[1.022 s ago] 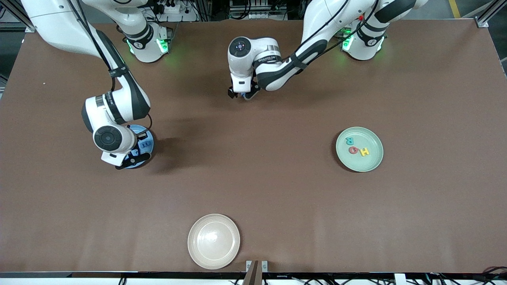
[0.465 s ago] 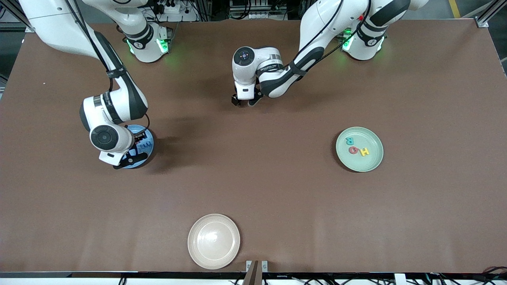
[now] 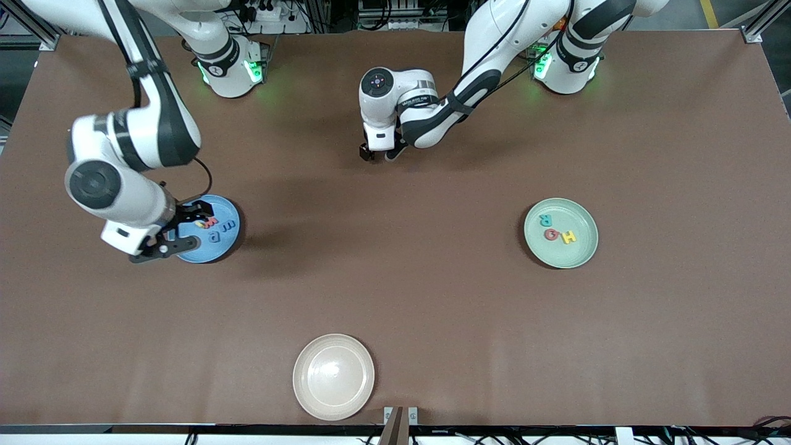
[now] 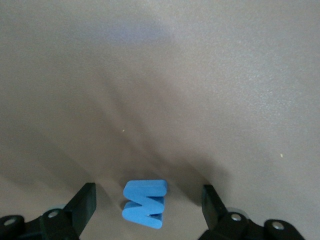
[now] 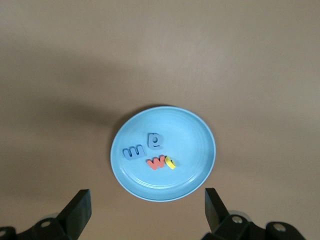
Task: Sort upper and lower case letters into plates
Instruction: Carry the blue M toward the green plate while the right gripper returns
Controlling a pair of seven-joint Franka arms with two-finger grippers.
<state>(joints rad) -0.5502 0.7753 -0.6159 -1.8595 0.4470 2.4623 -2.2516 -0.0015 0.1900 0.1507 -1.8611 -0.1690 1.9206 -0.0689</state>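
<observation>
A blue letter W (image 4: 145, 202) lies flat on the brown table, between the spread fingers of my left gripper (image 4: 147, 196), which do not touch it. That gripper (image 3: 377, 152) is low over the table near the robots' bases. My right gripper (image 3: 174, 232) hangs open and empty over the edge of the blue plate (image 3: 225, 247). That plate (image 5: 195, 135) holds a blue m (image 5: 134, 151), a blue a (image 5: 156, 141), a red w (image 5: 157, 162) and a yellow letter (image 5: 170, 163). The mint green plate (image 3: 581, 253) holds a teal R (image 3: 545, 220), a red Q (image 3: 551, 234) and a yellow H (image 3: 568, 237).
A cream-white plate (image 3: 334, 377) with nothing in it sits near the table's front edge. Bare brown tabletop lies between the three plates. Both arm bases stand along the edge farthest from the front camera.
My right gripper has opened and risen off the blue plate toward the right arm's end; the red and yellow letters now show in the plate. My left gripper has shifted slightly around the W.
</observation>
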